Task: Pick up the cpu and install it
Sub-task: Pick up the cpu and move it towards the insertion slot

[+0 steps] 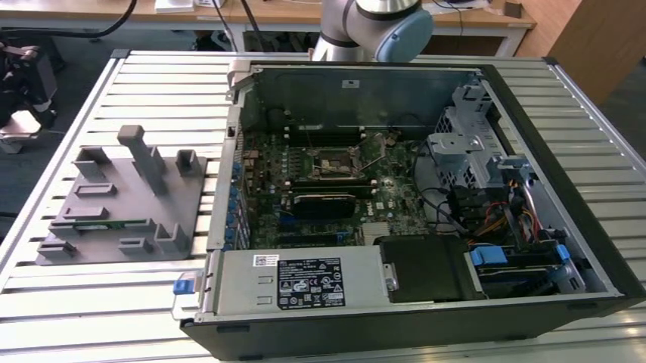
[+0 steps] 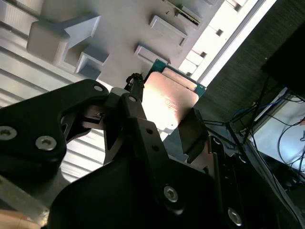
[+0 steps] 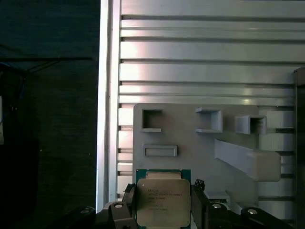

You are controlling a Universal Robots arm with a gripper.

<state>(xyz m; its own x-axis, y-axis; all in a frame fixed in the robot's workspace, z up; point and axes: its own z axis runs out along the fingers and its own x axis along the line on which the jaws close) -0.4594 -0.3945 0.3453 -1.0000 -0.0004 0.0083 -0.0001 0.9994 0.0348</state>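
Gripper (image 3: pixel 164 209) clenched on cpu (image 3: pixel 163 195) by two opposite edges, chip over tray (image 3: pixel 186 138) near its edge. Judgement: hold it level, squeeze lightly, avoid tilt or slip.

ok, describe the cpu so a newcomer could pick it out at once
Find the slatted metal table and the pale grey tray of raised blocks on it. In the first wrist view, the cpu is over the tray's edge, clamped between the black jaws. It is the only flat silvery square with a green rim; the blocks around it are grey plastic.
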